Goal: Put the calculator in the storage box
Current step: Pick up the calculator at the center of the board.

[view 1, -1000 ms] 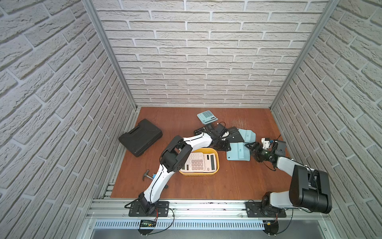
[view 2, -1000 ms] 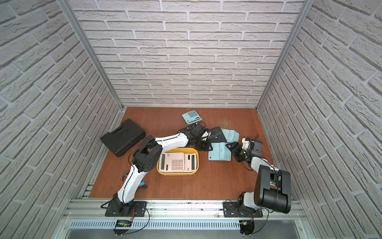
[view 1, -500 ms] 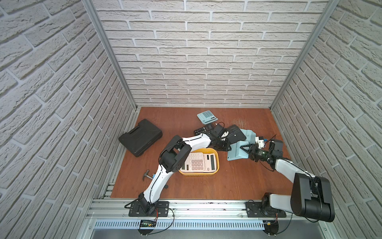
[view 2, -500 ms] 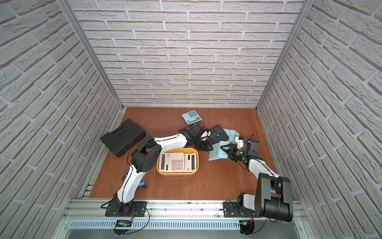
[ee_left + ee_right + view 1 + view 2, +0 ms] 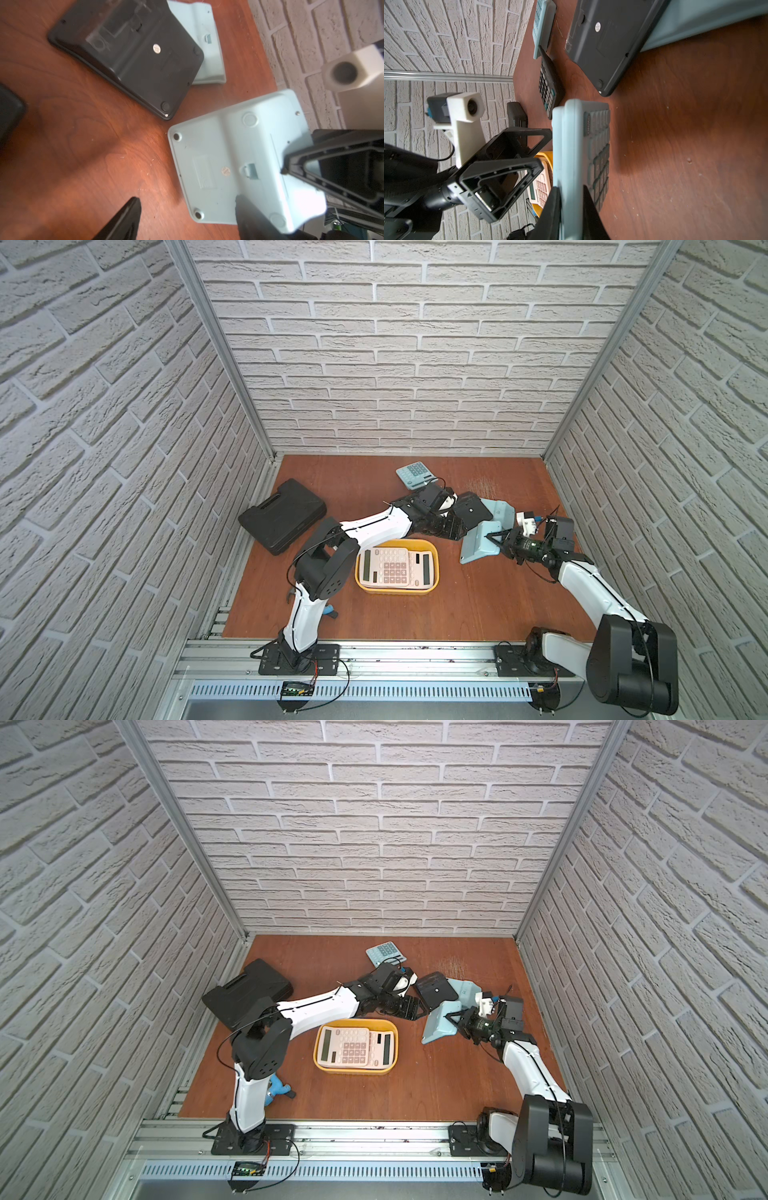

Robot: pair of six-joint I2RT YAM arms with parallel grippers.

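Observation:
My right gripper (image 5: 496,540) (image 5: 571,189) is shut on one edge of a light-blue calculator (image 5: 478,543) (image 5: 438,1023) (image 5: 571,145). The calculator stands tilted with its keys facing the table, right of the storage box. My left gripper (image 5: 457,531) (image 5: 187,199) is open beside the calculator's back (image 5: 239,158), and one finger overlaps it. The yellow storage box (image 5: 434,551) (image 5: 394,1036) sits at mid-table with a pink calculator (image 5: 384,568) lying flat inside.
Behind the held calculator lie a face-down black calculator (image 5: 471,510) and another face-down light-blue one (image 5: 500,510). A teal calculator (image 5: 413,475) sits near the back wall. A black keyed one (image 5: 549,91) lies under my left arm. A black case (image 5: 282,514) lies at the left.
My right gripper shut on the light-blue calculator's edge. My left gripper opened and let go of that calculator.

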